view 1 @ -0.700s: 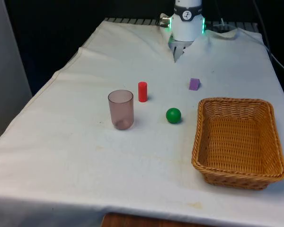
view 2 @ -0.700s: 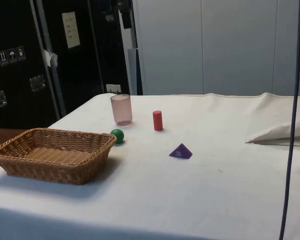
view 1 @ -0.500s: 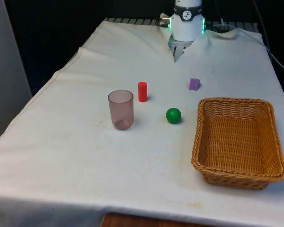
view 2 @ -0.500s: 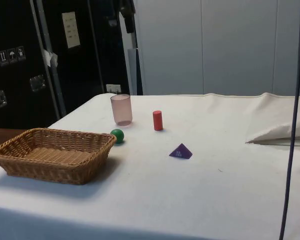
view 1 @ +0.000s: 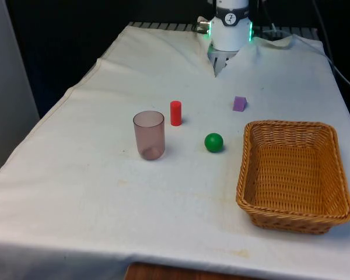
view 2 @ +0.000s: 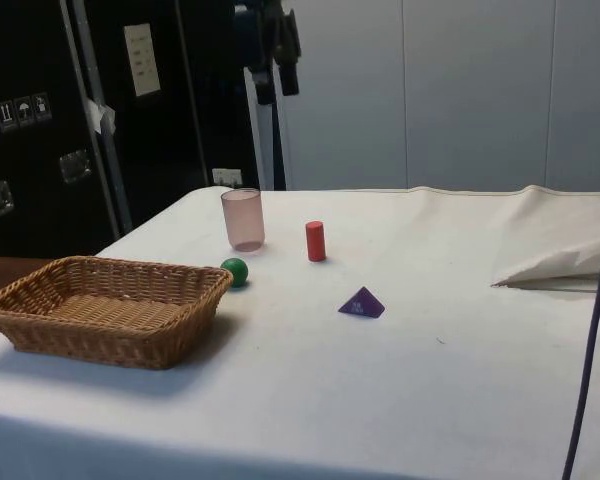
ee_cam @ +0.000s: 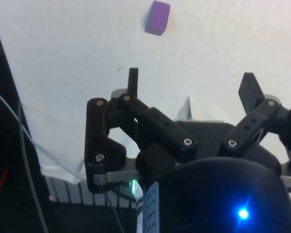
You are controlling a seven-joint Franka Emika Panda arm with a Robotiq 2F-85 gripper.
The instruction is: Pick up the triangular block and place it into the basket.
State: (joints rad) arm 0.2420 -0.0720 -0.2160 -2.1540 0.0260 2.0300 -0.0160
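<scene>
Purple block (view 1: 239, 104) on cloth, apart from basket (view 1: 293, 173), just beyond its far rim. Our gripper (ee_cam: 191, 85) high above, fingers spread wide, empty. We should descend centred over block, squeeze flat sides, avoid green ball (view 1: 213, 142).

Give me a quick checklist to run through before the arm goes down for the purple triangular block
1. Gripper open: ok, the fingers stand wide apart with nothing between them.
2. Triangular block free to grasp: ok, it lies alone on the cloth, apart from the green ball and the red cylinder.
3. Gripper over the block: not ok, in the wrist view the block sits ahead of the fingers, not between them.
4. Basket ready to receive: ok, it looks empty and stands near the block.
5. Path from block to basket: ok, the ball, the cylinder and the cup stand off to the front view's left of it.
</scene>
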